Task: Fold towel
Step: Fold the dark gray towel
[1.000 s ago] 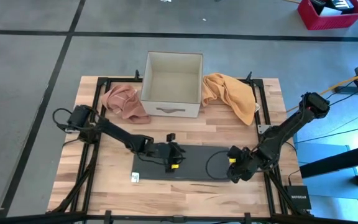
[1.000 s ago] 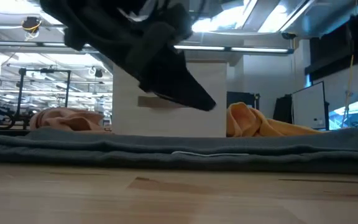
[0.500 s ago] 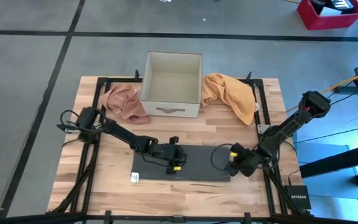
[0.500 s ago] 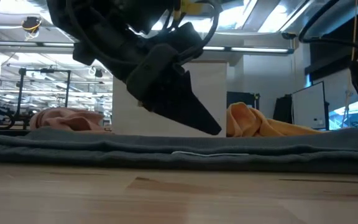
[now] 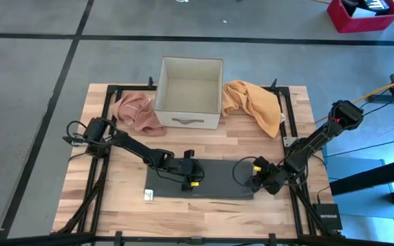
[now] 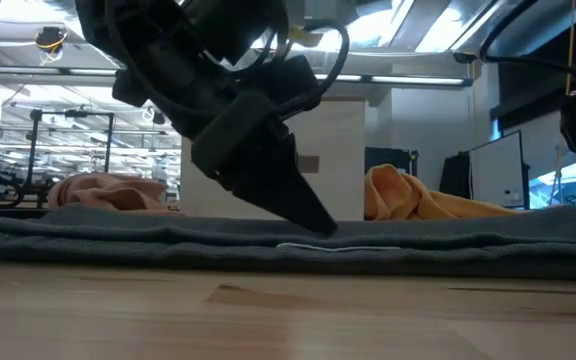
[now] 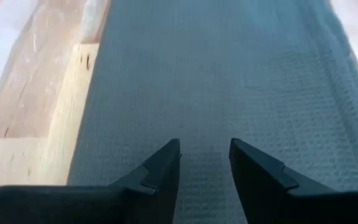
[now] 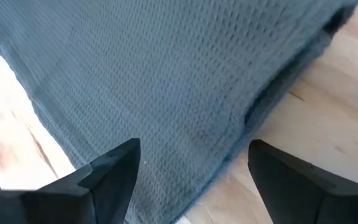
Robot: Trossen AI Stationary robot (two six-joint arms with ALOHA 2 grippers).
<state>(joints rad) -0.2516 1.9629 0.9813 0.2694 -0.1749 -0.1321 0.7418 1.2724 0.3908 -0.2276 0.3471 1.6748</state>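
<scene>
One grey towel (image 5: 207, 179) lies folded flat at the table's (image 5: 279, 212) near middle. One pink cloth (image 5: 137, 112), one orange cloth (image 5: 255, 104) and one box (image 5: 189, 91) sit far. Left gripper (image 7: 204, 152) is partly open, tips down on the towel, gripping nothing. Right gripper (image 8: 191, 155) is spread wide over the towel's right edge, holding nothing.

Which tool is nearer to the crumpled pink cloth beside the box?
Left. The left tool sits over the flat dark grey towel, diagonally below the pink cloth; the right tool is at the towel's far right edge.
</scene>
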